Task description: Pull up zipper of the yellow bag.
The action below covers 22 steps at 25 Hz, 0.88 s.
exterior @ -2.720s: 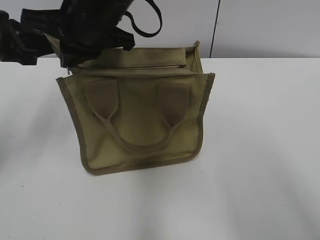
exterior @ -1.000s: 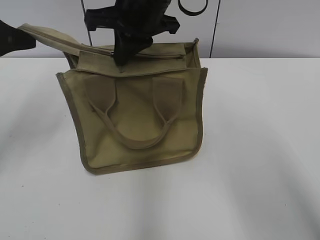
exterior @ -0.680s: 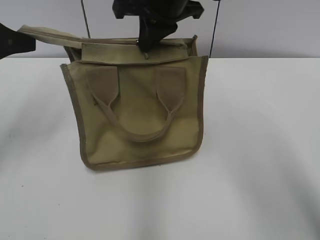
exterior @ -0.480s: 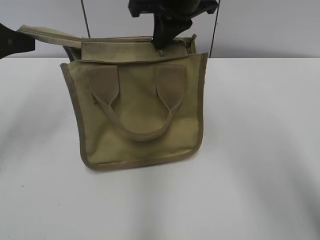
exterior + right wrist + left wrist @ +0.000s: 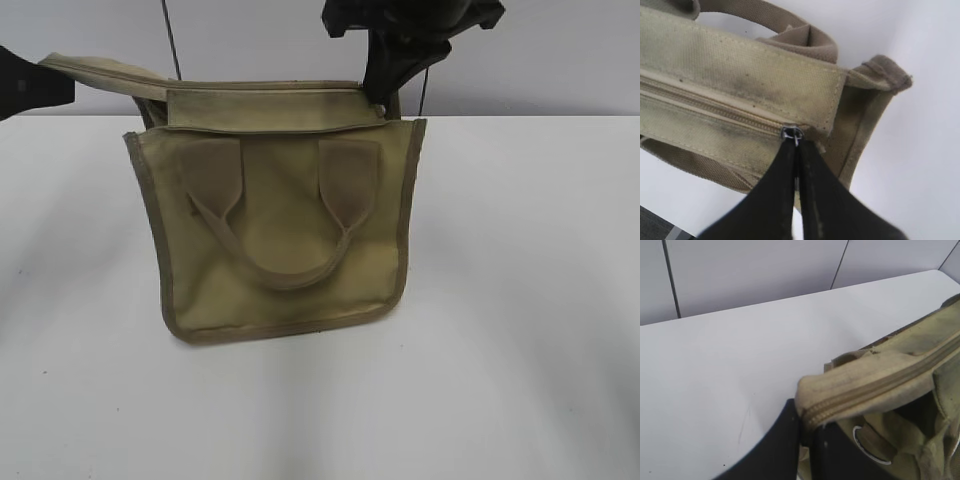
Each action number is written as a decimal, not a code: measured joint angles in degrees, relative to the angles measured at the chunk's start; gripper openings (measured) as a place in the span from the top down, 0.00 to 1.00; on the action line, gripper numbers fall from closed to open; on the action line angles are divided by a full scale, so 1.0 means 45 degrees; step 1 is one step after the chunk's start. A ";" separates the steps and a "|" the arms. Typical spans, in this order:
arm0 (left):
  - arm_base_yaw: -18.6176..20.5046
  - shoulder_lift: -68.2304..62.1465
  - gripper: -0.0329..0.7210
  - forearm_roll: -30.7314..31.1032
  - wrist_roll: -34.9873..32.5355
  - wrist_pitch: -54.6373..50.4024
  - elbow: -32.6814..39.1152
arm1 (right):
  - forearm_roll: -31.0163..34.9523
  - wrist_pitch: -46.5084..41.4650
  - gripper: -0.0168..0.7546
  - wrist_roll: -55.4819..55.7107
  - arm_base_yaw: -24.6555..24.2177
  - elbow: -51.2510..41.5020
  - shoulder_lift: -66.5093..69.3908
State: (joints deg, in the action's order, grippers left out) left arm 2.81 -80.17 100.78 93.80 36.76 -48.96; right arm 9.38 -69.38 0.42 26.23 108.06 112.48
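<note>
The yellow bag stands upright on the white table, its front handle hanging down. My right gripper is above the bag's top right corner. In the right wrist view it is shut on the small silvery zipper pull, at the end of the closed zipper by the bag's corner. My left gripper is at the far left, holding the stretched-out left end of the bag's top. In the left wrist view its jaws are shut on that fabric end, where the zipper teeth are closed.
The white table extends around the bag, with a pale panelled wall behind it. A black cable hangs in front of the wall at the back.
My right gripper has moved from the left end of the bag's top across to the right corner, taking the zipper pull with it. The left gripper kept its hold on the left end.
</note>
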 joint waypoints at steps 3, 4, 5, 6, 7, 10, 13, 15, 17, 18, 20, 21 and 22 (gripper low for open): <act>0.0004 0.0000 0.83 0.0000 0.0011 0.0024 0.0000 | 0.0096 -0.0042 0.89 -0.0094 -0.0100 -0.0012 -0.0146; 0.0028 0.0000 0.75 -0.0012 0.0012 0.0012 0.0000 | 0.0151 -0.0052 0.82 -0.0255 -0.0159 -0.0012 -0.0185; 0.0043 0.0000 0.62 -0.0012 0.0049 0.0010 0.0000 | 0.0259 -0.0052 0.71 -0.0461 -0.0198 -0.0012 -0.0227; 0.0043 0.0000 0.49 -0.0012 0.0157 0.0010 0.0000 | 0.0384 -0.0057 0.60 -0.0615 -0.0230 -0.0029 -0.0273; 0.0043 0.0000 0.37 -0.0012 0.0298 0.0022 0.0014 | 0.0444 -0.0057 0.50 -0.0772 -0.0230 -0.0027 -0.0341; 0.0043 0.0000 0.24 -0.0051 0.1003 -0.0009 0.0235 | 0.0479 -0.0057 0.30 -0.0932 -0.0199 -0.0027 -0.0692; 0.0043 0.0238 0.28 -0.0051 0.1281 -0.0526 0.0624 | -0.0014 -0.0073 0.25 -0.0946 -0.0033 -0.0201 -0.1363; 0.0043 0.0671 0.30 -0.0051 0.1387 -0.1199 0.0968 | -0.0628 -0.0073 0.25 -0.0926 0.0197 -0.0582 -0.2030; 0.0043 0.1378 0.30 -0.0064 0.1601 -0.2194 0.1432 | -0.1126 -0.0073 0.24 -0.0781 0.0526 -0.1375 -0.2708; 0.0043 0.1729 0.30 -0.0064 0.1726 -0.2590 0.1665 | -0.1346 -0.0073 0.24 -0.0665 0.0689 -0.1802 -0.3104; 0.0043 0.2292 0.30 -0.0103 0.1938 -0.3418 0.2114 | -0.1553 -0.0073 0.24 -0.0409 0.0949 -0.2974 -0.3853; 0.0043 0.2529 0.31 -0.0131 0.2047 -0.3744 0.2419 | -0.1676 -0.0047 0.24 -0.0249 0.1068 -0.3600 -0.4290; 0.0043 0.2711 0.31 -0.0130 0.2162 -0.3978 0.2700 | -0.1786 0.0064 0.24 -0.0094 0.1147 -0.4147 -0.4742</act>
State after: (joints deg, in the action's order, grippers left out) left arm 3.01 -67.97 100.20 103.53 18.85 -36.80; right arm 1.34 -69.09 0.00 31.40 89.40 91.14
